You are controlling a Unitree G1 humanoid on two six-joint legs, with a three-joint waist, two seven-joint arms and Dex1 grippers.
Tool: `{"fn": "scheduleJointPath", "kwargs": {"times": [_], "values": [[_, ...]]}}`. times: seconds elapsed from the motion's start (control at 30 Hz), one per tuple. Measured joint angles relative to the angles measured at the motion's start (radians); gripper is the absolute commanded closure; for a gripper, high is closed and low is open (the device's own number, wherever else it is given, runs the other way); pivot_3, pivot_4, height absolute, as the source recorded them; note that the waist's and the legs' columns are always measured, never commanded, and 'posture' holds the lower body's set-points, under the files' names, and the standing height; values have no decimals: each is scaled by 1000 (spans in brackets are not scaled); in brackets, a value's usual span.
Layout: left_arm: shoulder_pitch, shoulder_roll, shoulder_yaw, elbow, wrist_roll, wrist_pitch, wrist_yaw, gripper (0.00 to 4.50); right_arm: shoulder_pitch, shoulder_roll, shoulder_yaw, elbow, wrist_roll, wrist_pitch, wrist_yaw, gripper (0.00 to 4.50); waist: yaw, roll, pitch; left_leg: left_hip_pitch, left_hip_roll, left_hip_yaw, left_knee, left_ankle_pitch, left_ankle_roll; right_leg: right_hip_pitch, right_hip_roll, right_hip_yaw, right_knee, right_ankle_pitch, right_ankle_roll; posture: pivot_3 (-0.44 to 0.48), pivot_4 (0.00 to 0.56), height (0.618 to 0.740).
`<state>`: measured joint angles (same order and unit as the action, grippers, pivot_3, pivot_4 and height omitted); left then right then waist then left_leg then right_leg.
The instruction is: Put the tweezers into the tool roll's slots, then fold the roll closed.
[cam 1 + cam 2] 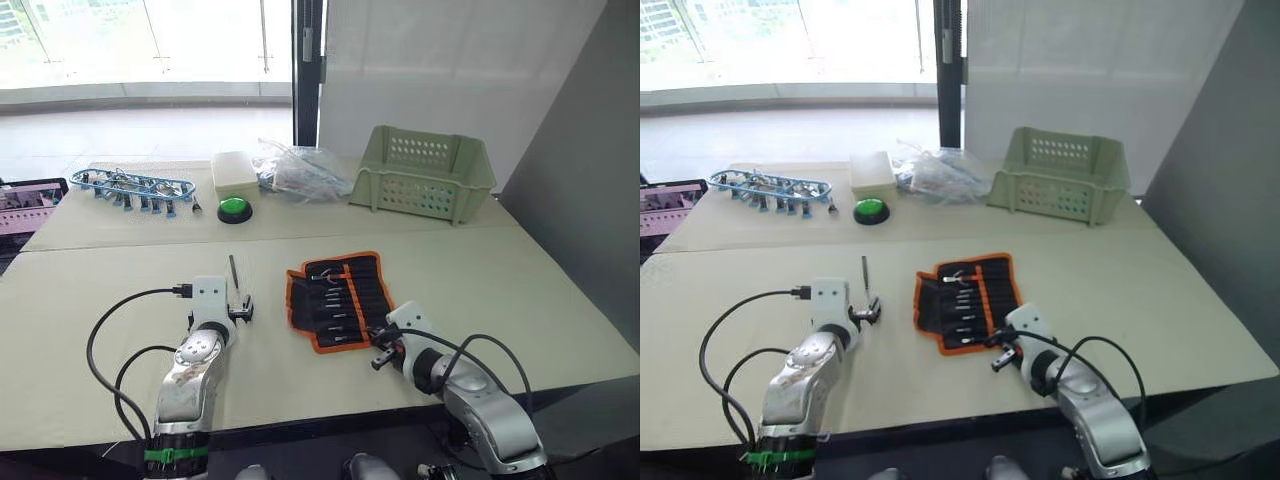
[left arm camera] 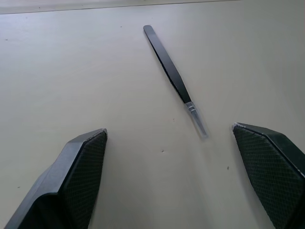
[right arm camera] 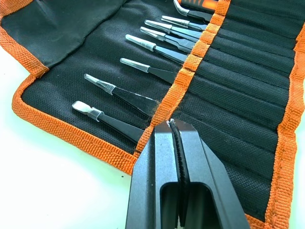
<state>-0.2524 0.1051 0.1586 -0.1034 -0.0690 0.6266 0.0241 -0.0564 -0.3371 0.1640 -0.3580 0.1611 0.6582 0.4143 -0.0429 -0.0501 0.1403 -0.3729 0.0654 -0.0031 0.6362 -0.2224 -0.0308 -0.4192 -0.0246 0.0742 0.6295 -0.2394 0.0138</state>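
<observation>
Currently my left gripper (image 2: 169,179) hangs wide open over the table (image 1: 100,320), its fingers (image 2: 78,176) straddling bare surface just short of the one loose tweezer (image 2: 171,76). That tweezer lies flat with its capped tip pointing back toward the gripper. My right gripper (image 3: 174,143) is pressed shut with nothing between the fingers, parked at the near orange edge of the tool roll (image 1: 335,298), which lies unrolled to the right of the loose tweezer. Several tweezers (image 3: 143,71) are already seated in its slots.

For the pick, I judge it best to advance until the black shank sits between the pads, turn the wrist so they close across its width, and avoid the cap.

Unclear: how many slots remain free, since the roll's far end is cut off in the right wrist view, and where the strap lies.
</observation>
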Motion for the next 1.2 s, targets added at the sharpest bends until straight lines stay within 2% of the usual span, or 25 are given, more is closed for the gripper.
{"fn": "scheduleJointPath", "kwargs": {"times": [0.17, 0.27, 0.63, 1.0, 1.2], "values": [[-113, -30, -3, 182, 19, -82, 40, 45, -1, -4, -7, 2, 0, 2, -4, 4500, 7, 3, -2, 2, -1, -1, 0, -3, -4, 2, 0, 0, 0, 0, 0, 0, 150, 724], [-154, -34, -6, 254, 31, -114, 47, 835, -3, -4, -10, 3, 0, 2, -4, 4500, 8, 5, -3, 3, -2, -1, 0, -3, -5, 4, 0, 0, 0, 0, 0, 0, 150, 724], [-177, -35, 0, 314, 33, -150, 54, 4484, 5, -5, -16, -3, -1, 6, -6, 4500, 9, 7, -4, 5, -5, -4, 0, -5, -8, 10, -3, -1, -5, 0, 1, 0, 150, 724], [-175, -34, 0, 313, 33, -168, 54, 4484, 5, -4, -16, -2, -2, 6, -9, 4500, 8, 7, -4, 5, -7, -8, 0, -5, -9, 8, -4, -3, -9, 0, 1, 0, 150, 724], [-172, 7, -9, 313, 41, -203, 33, 4484, -1, 2, -12, -3, 0, 6, -4, 4500, 2, 6, -1, 2, -7, -11, -1, -5, -9, 10, -3, -4, -12, 0, 1, 0, 150, 724]]}}
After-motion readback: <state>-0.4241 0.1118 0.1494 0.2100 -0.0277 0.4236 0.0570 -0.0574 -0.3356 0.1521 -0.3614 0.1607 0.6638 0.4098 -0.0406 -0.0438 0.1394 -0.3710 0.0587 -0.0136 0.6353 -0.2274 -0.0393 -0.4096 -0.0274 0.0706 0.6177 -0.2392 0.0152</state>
